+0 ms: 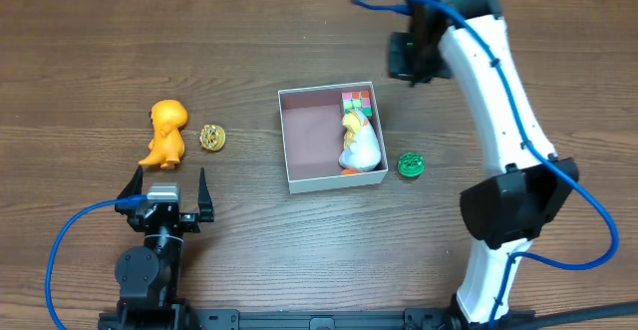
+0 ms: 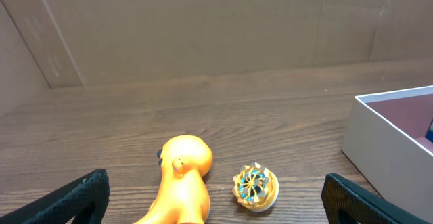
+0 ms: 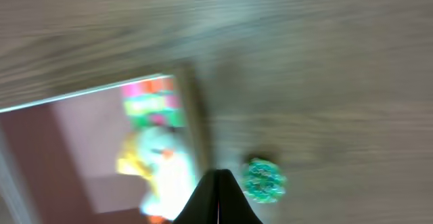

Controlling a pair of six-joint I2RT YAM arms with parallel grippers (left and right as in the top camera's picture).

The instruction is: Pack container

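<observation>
1. wooden counter (image 1: 299,260) carries everything.
2. white right arm (image 1: 498,91) reaches in from the near right. right gripper (image 3: 218,178) has its fingers pressed together with nothing between them, raised near the container's far right corner.
3. container (image 1: 311,136) sits mid-counter, open-topped, with white walls. the left half of its pinkish-brown floor is bare.
4. left gripper (image 1: 167,180) at near left, fingers spread wide, holding nothing.
5. orange dinosaur toy (image 1: 166,131) lies well left of the container.
6. white duck toy (image 1: 359,149) inside the container, against the right wall.
7. multicoloured cube (image 1: 356,102) in the container's far right corner, just behind the duck.
8. green round toy (image 1: 411,165) on the counter, just outside the right wall.
9. gold round toy (image 1: 211,137) just right of the dinosaur.
</observation>
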